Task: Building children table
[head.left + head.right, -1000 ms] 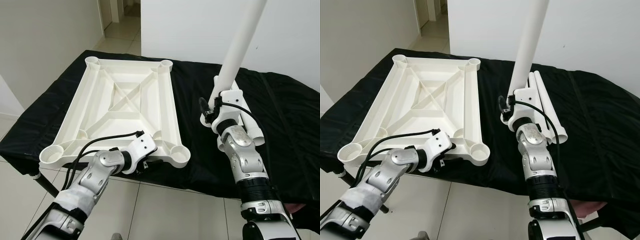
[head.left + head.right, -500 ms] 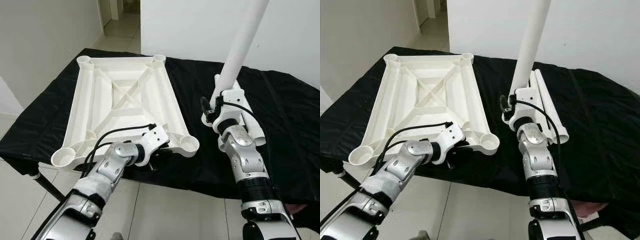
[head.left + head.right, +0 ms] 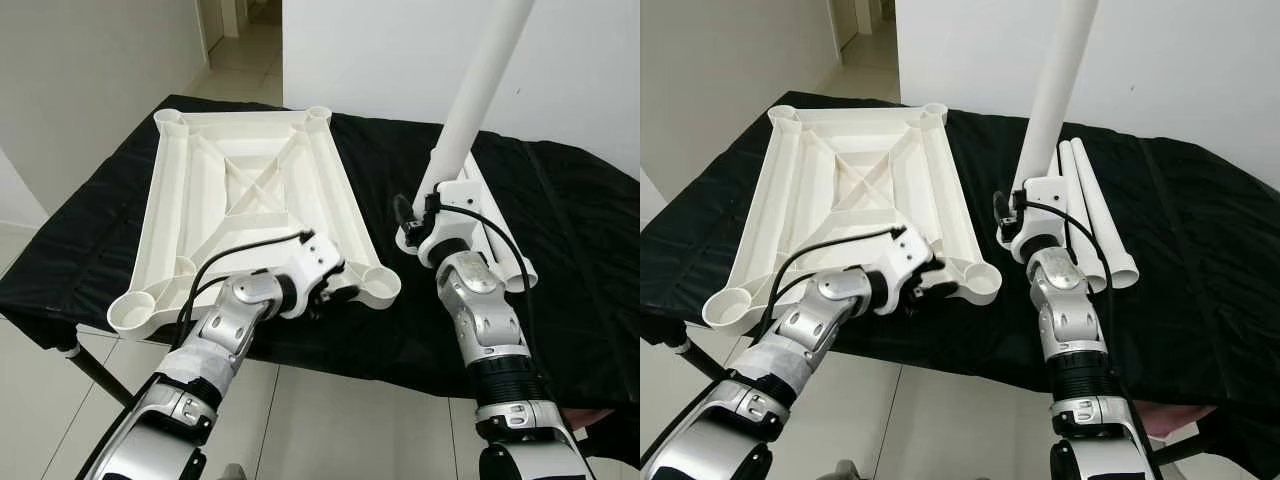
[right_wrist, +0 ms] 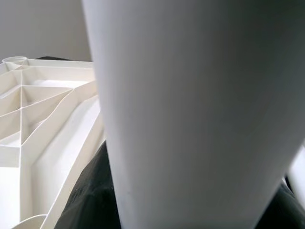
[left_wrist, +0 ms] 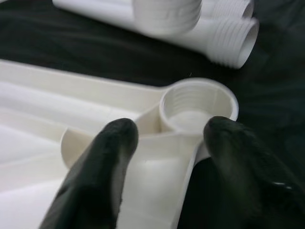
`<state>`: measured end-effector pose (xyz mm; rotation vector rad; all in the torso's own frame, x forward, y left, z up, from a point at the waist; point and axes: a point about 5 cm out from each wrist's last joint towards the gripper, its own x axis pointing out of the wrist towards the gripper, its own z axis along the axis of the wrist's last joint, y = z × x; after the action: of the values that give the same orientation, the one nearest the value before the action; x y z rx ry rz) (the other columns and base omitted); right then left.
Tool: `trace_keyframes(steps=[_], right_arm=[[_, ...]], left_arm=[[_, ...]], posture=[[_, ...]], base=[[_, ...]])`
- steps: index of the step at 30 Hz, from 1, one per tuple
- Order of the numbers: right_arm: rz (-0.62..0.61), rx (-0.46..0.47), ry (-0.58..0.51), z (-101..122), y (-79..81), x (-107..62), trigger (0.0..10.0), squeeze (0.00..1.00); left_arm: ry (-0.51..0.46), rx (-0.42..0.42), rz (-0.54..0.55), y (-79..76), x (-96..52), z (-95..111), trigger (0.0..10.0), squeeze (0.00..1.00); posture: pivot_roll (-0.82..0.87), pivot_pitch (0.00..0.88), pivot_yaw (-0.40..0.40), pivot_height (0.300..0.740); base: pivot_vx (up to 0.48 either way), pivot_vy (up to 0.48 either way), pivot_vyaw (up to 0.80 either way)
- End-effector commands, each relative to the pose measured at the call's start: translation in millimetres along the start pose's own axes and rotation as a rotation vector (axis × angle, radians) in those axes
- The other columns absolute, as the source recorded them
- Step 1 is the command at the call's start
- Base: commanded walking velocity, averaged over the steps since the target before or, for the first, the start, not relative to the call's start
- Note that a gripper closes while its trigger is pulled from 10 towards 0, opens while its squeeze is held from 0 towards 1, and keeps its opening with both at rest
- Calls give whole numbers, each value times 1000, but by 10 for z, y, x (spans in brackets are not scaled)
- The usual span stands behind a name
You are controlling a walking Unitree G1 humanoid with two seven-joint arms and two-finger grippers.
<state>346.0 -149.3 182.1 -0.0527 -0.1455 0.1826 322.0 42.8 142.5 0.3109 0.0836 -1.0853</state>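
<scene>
While the right gripper [image 3: 437, 205] clamps the upright leg [image 3: 478, 85], the corner socket [image 3: 378, 285] lies lower left of it, where the left gripper [image 5: 167, 143] straddles the tabletop [image 3: 240, 190] rim, fingers parted.

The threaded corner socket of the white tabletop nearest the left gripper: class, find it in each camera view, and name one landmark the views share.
Left eye view: corner socket, lower centre, just right of the left gripper.
Right eye view: lower centre.
Left wrist view: upper centre right, between the black fingers.
Right wrist view: I cannot place this socket; the raised leg covers most of it.
Shared landmark: the spare legs on the black cloth.
</scene>
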Motion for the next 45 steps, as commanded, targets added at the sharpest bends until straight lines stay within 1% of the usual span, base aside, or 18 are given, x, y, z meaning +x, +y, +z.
trace_keyframes(steps=[1,2,3,4,8,10,14,17,19,22,26,30,32,33,36,43,44,45], right_arm=[[23,4,-2,11,52,10,10000,0],[23,4,-2,11,52,10,10000,0],[29,2,0,-1,65,0,10000,0],[33,2,7,-22,81,-13,10000,0],[46,0,21,-78,123,-54,10000,0],[51,2,20,-92,142,-69,10000,0],[81,32,15,-159,232,-138,10000,0],[105,46,11,-189,272,-188,10000,0],[113,48,10,-194,281,-201,10000,0],[135,48,5,-205,303,-236,10000,0],[177,45,4,-242,351,-296,10000,0],[194,25,21,-304,375,-338,10000,0],[204,14,31,-338,383,-362,10000,0],[229,5,35,-400,382,-421,10000,0],[249,8,34,-450,371,-473,10000,0],[259,8,45,-510,353,-512,10000,0],[257,5,56,-562,329,-527,10000,0],[241,-12,89,-690,231,-524,10000,0]], left_arm=[[-41,-46,182,81,-34,39,10000,1000],[-41,-46,182,81,-34,39,10000,1000],[-89,-67,198,101,-72,128,10000,78],[-127,-90,211,122,-120,198,10000,0],[-173,-113,214,128,-217,269,10000,0],[-189,-101,217,119,-249,280,10000,0],[-215,-141,249,121,-390,227,10000,0],[-212,-134,286,127,-471,195,10000,0],[-211,-133,294,128,-490,188,10000,0],[-219,-89,313,114,-536,191,10000,0],[-220,-91,290,61,-591,193,10000,0],[-229,-145,245,15,-631,183,10000,0],[-232,-163,229,-4,-653,179,10000,0],[-236,-183,212,-35,-683,172,10000,0],[-237,-194,207,-56,-692,173,10000,0],[-238,-198,206,-80,-695,180,10000,0],[-236,-194,208,-84,-693,180,10000,0],[-234,-196,211,-94,-673,180,10000,0]], posture=[[-42,0,-18,740],[-42,0,-18,740],[-37,0,-18,740],[-37,0,-18,740],[-31,0,-22,740],[-30,0,-22,740],[-23,0,-31,740],[-20,0,-34,740],[-20,0,-34,740],[-17,0,-39,740],[-14,0,-42,740],[-11,0,-44,740],[-11,0,-44,740],[-5,0,-46,740],[-1,0,-46,740],[-1,0,-47,740],[-2,0,-48,740],[-5,0,-50,740]], base=[[0,0,0],[0,0,0],[0,0,0],[0,0,0],[0,0,0],[0,0,0],[0,0,0],[0,0,0],[0,0,0],[0,0,0],[0,0,0],[0,0,0],[0,0,0],[0,0,0],[0,0,0],[0,0,0],[0,0,0],[0,0,0]])
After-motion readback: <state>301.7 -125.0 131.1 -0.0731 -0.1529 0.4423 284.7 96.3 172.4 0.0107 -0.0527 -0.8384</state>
